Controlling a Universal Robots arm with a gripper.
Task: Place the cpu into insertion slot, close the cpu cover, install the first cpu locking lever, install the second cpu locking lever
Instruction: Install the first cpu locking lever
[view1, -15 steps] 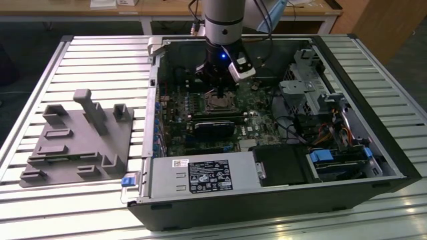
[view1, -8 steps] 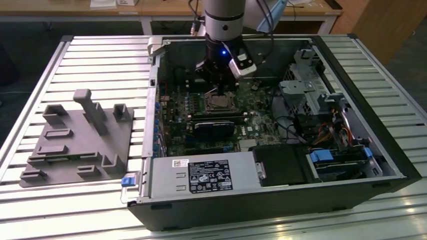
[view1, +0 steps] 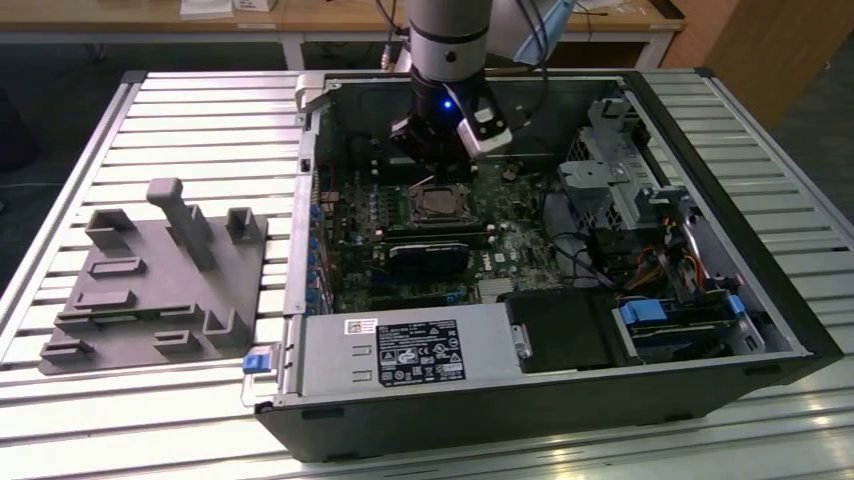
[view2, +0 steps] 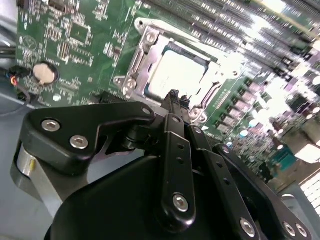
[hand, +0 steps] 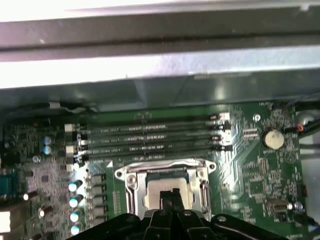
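One cpu (view2: 182, 75) lies flat, pale face up, seated in the slot (view1: 434, 203) on the green board (view2: 90, 40), with the cover (view2: 139, 62) lying flat around it. It is square, equal-sided. Just above its edge the gripper (view2: 176, 96) hangs, clenched and empty.

Cpu (view2: 177, 75) pale silver-grey; cpu cover (view2: 139, 62) silvery; motherboard (view2: 75, 30) green; hand (view2: 176, 98) black; computer case (view1: 534, 420) black.
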